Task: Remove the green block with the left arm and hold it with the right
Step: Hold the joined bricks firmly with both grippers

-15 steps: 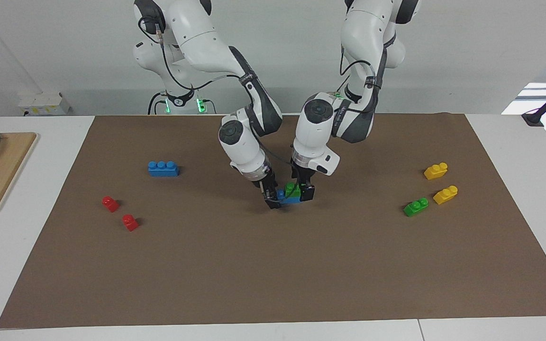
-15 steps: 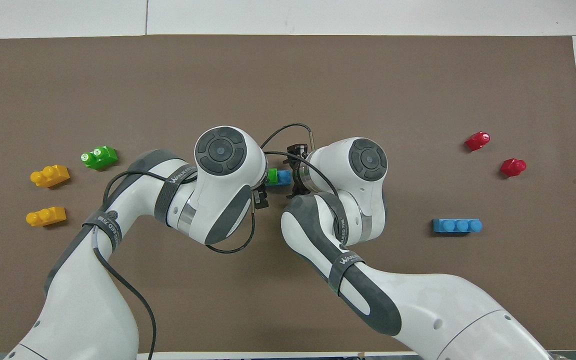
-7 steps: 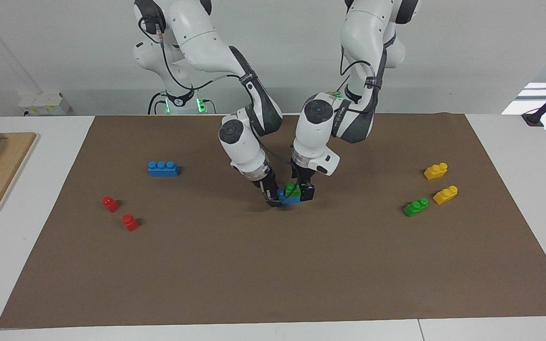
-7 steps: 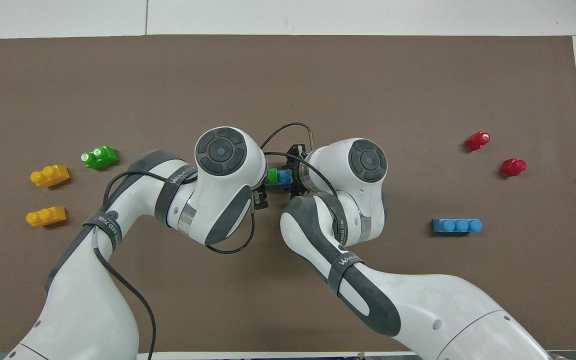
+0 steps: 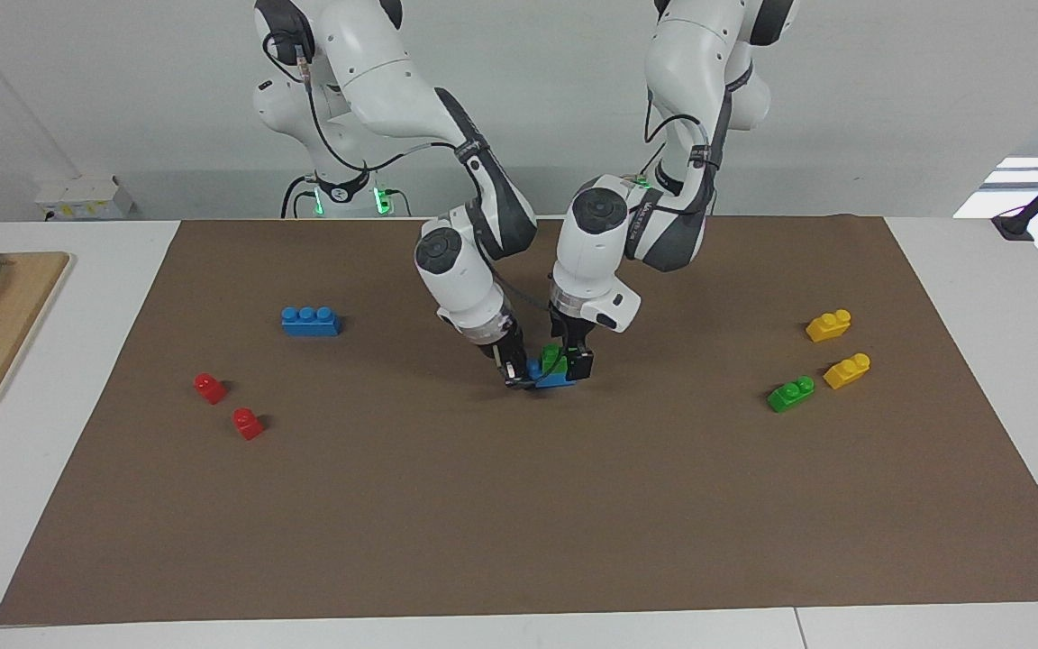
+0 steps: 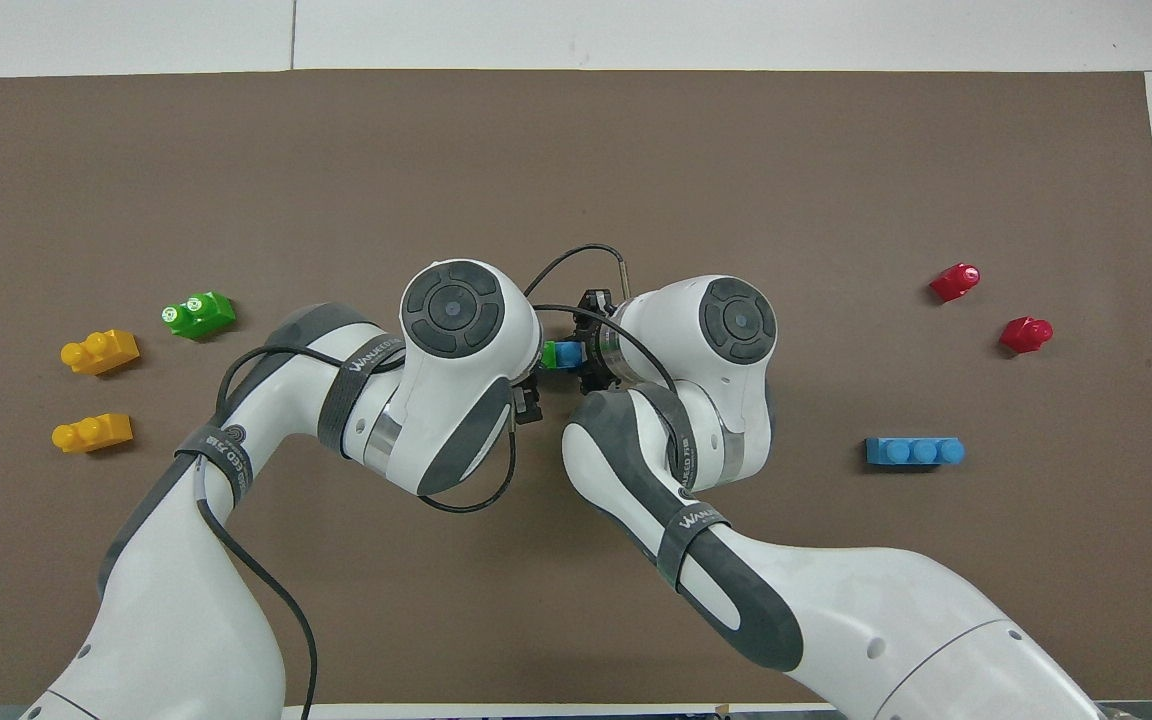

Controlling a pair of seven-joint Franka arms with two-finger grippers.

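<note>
My right gripper (image 5: pixel 519 377) is clenched on the end of the blue brick (image 5: pixel 551 377) at the middle of the brown mat (image 5: pixel 519 541), pinning it to the desk (image 5: pixel 77 577). My left gripper (image 5: pixel 570 358) sits over the green block (image 5: pixel 554 359), which is stacked on that blue brick; its fingers straddle the block, spread wide, and I cannot tell whether they press on it. From the overhead view only a sliver of green (image 6: pixel 549 353) and blue (image 6: pixel 568 353) shows between the two wrists.

I judge this the bracing step: base held, block not yet pulled. Next I need the left gripper to close on the green block and lift straight up while the right keeps the base down.

Outward from the stack in the facing view: a spare blue brick (image 5: pixel 310 321) at ten o'clock, two red pieces (image 5: pixel 210 388) at nine, and a second green block (image 5: pixel 790 394) with two yellow bricks (image 5: pixel 828 325) at three.

Since a second ago the right gripper has gone from open to clamped, and the left wrist has shifted slightly toward the stack.
</note>
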